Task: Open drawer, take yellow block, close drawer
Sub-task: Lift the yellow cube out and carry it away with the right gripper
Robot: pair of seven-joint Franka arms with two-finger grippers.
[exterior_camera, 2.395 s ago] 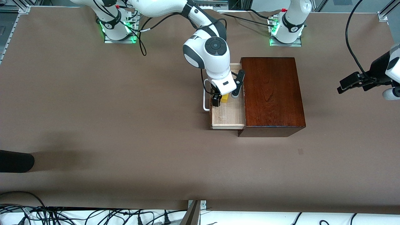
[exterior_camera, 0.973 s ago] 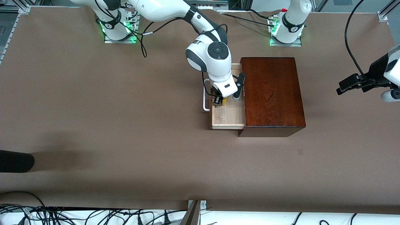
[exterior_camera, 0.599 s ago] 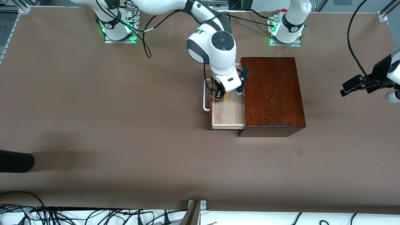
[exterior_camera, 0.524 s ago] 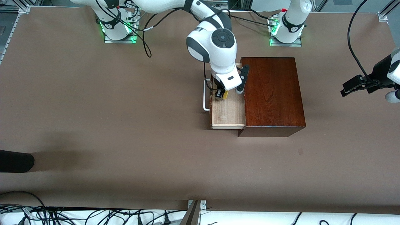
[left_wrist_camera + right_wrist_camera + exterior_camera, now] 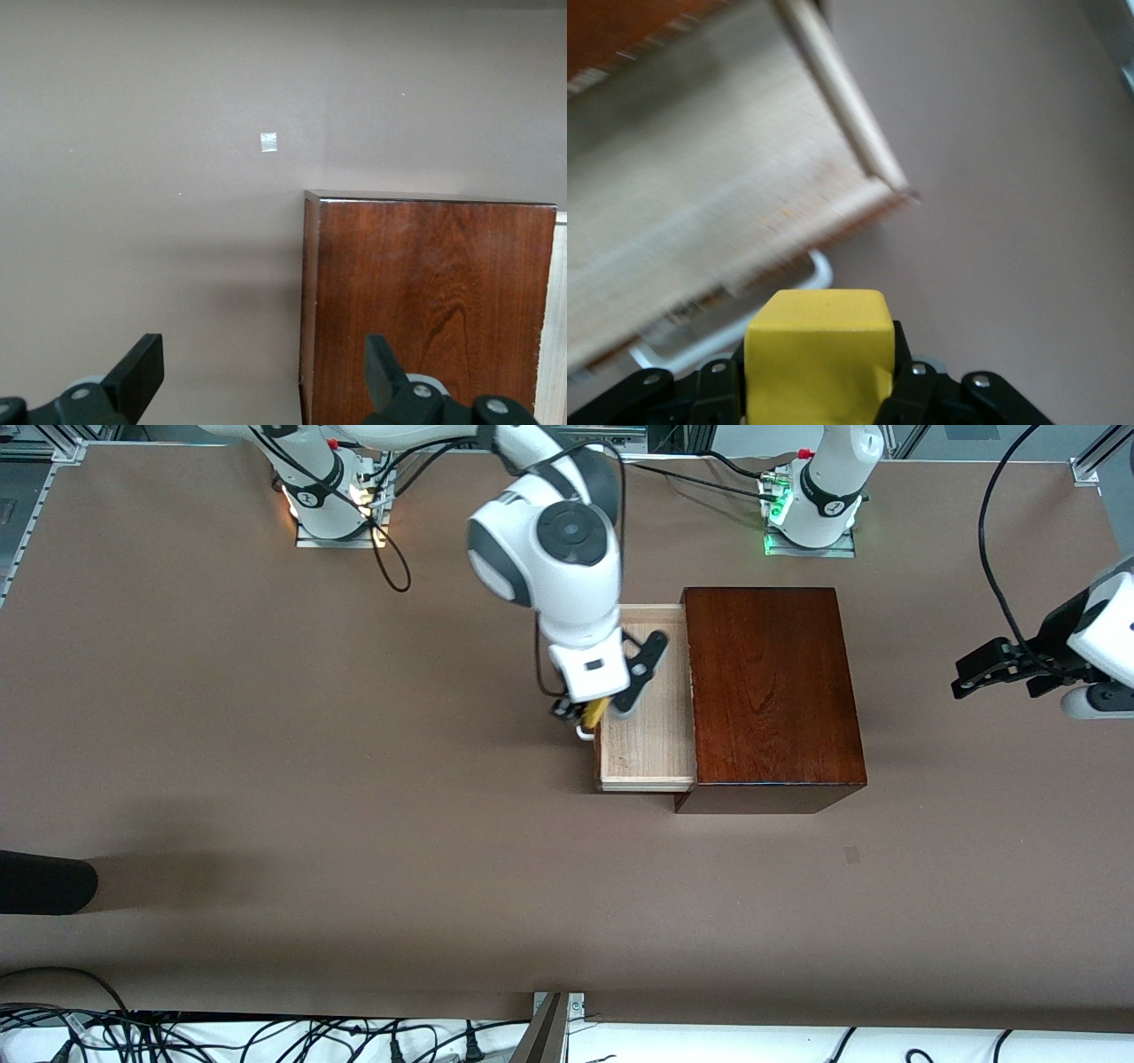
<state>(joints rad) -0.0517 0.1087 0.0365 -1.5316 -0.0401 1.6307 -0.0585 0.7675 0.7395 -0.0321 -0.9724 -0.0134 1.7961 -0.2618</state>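
The drawer (image 5: 647, 748) stands pulled out of the mahogany box (image 5: 771, 691) toward the right arm's end, its pale tray bare. Its white handle (image 5: 586, 732) is mostly hidden under my right hand. My right gripper (image 5: 585, 713) is shut on the yellow block (image 5: 595, 710) and holds it in the air over the drawer's front edge and handle. In the right wrist view the block (image 5: 817, 359) fills the gap between the fingers, with the tray (image 5: 700, 212) and handle (image 5: 726, 332) below. My left gripper (image 5: 974, 669) is open and empty, waiting over the table at the left arm's end.
The box shows in the left wrist view (image 5: 425, 301) with a small pale mark (image 5: 268, 142) on the brown table (image 5: 354, 824). A dark object (image 5: 44, 881) lies at the table's edge at the right arm's end. Cables run along the near edge.
My right gripper has risen out of the drawer with the yellow block and moved toward the right arm's end, over the handle. The left arm barely shifted.
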